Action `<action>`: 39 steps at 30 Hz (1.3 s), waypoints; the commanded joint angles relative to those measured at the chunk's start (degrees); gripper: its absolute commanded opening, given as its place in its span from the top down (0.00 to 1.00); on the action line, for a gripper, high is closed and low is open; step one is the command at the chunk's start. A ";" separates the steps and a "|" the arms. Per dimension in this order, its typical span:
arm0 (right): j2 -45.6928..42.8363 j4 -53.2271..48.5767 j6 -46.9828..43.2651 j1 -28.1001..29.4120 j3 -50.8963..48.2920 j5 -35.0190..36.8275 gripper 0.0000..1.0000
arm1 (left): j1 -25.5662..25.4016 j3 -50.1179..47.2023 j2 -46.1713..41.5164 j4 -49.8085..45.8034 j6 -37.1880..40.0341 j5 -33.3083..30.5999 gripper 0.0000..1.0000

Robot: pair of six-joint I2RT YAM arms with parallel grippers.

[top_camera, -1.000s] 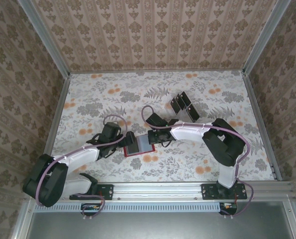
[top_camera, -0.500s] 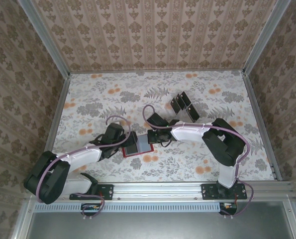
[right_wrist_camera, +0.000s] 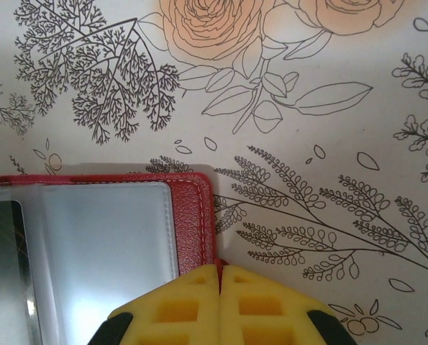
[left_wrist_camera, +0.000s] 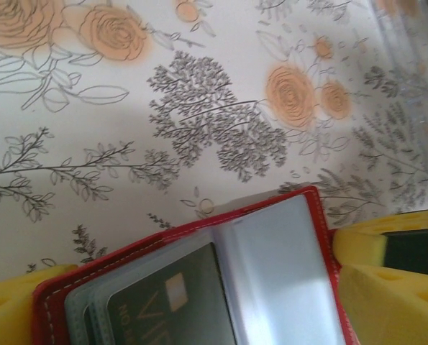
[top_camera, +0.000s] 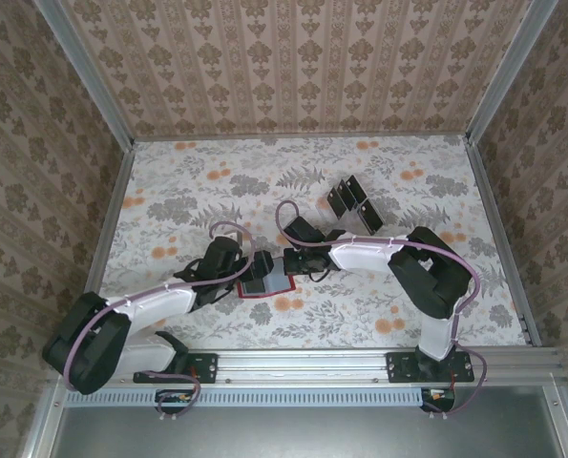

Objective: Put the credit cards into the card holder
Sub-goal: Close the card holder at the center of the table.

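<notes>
The red card holder (top_camera: pixel 267 281) lies open on the table, its clear grey sleeves facing up. My right gripper (top_camera: pixel 289 263) is shut on its right edge; a sliver of red rim shows between the yellow fingers (right_wrist_camera: pixel 192 305). In the right wrist view the card holder (right_wrist_camera: pixel 193 208) runs off to the left. My left gripper (top_camera: pixel 249 276) is open and straddles the card holder (left_wrist_camera: pixel 321 237), one yellow finger (left_wrist_camera: pixel 386 287) at each side. One dark credit card (left_wrist_camera: pixel 178 302) sits inside a sleeve. More black credit cards (top_camera: pixel 353 200) stand farther back on the table.
The cards at the back sit in a clear rack (top_camera: pixel 368 218) right of centre. The floral tablecloth (top_camera: pixel 188 191) is bordered by metal rails and patterned walls. Both forearms meet over the card holder near the table's front middle.
My left gripper has slid right, over the card holder's left half. The right gripper has stayed at the card holder's right edge.
</notes>
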 commanded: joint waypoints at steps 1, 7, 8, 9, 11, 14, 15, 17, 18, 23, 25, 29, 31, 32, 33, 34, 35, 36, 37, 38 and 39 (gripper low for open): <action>1.58 0.02 1.88 0.22 -2.44 -3.46 1.00 | -1.47 0.97 -2.65 1.04 -1.67 1.55 0.00; 0.13 4.02 3.92 -1.48 -4.60 -5.93 1.00 | -4.38 3.28 -4.23 0.40 -2.49 -0.62 0.00; -0.25 5.30 4.61 -2.02 -5.42 -6.68 1.00 | -4.99 3.41 -4.11 0.84 -2.73 -0.98 0.00; -0.48 6.78 5.50 -2.62 -6.34 -7.54 1.00 | -5.44 3.52 -3.86 1.24 -3.06 -1.16 0.00; -1.07 11.06 7.65 -4.12 -8.78 -9.97 1.00 | -6.74 3.43 -3.09 2.47 -3.45 -1.90 0.01; -1.18 17.23 11.01 -5.91 -11.85 -13.40 1.00 | -8.30 3.34 -1.25 4.75 -4.20 -2.46 0.01; -1.14 18.90 11.89 -6.27 -12.63 -14.06 1.00 | -8.55 3.32 -0.70 5.61 -4.40 -2.50 0.00; -1.02 22.43 14.21 -7.17 -14.48 -15.44 1.00 | -9.71 3.34 0.43 7.68 -4.75 -2.85 0.01; -0.98 24.14 15.14 -7.45 -15.30 -15.93 1.00 | -10.24 3.55 0.96 8.48 -4.76 -3.11 0.01; -1.10 28.06 18.17 -8.60 -18.00 -16.41 1.00 | -12.18 4.72 3.88 11.15 -4.76 -4.02 0.00; -1.46 28.21 18.51 -8.90 -18.66 -15.84 1.00 | -12.55 5.11 5.34 11.50 -4.89 -4.28 0.00; -3.04 26.44 18.15 -9.21 -19.24 -14.07 0.98 | -13.04 4.98 8.02 12.07 -5.25 -5.39 0.01; -4.13 25.27 17.73 -9.24 -19.42 -13.05 0.94 | -13.21 4.71 9.08 12.41 -5.37 -5.75 0.01; -4.97 24.64 17.46 -9.24 -19.63 -12.37 0.90 | -13.27 4.57 9.52 12.66 -5.42 -5.98 0.01; -5.85 23.95 17.16 -9.22 -19.72 -11.78 0.85 | -13.45 4.37 9.92 12.63 -5.50 -6.38 0.01; -6.61 23.13 16.80 -9.24 -19.77 -11.17 0.80 | -13.56 4.24 10.27 12.68 -5.63 -6.61 0.01; -7.64 22.08 16.34 -9.31 -19.82 -10.59 0.72 | -13.66 4.19 10.69 12.63 -5.73 -6.90 0.01; -8.70 21.26 15.88 -9.33 -19.86 -10.03 0.65 | -13.77 4.11 11.17 12.63 -5.88 -7.14 0.01; -9.80 20.40 15.64 -9.33 -19.92 -9.49 0.61 | -13.78 3.97 11.53 12.82 -5.93 -7.22 0.01; -11.10 19.47 15.22 -9.33 -20.10 -8.98 0.59 | -13.87 3.87 12.04 13.22 -5.98 -7.35 0.01; -12.44 18.55 14.96 -9.33 -20.29 -8.48 0.57 | -13.95 3.87 12.53 13.48 -6.08 -7.35 0.01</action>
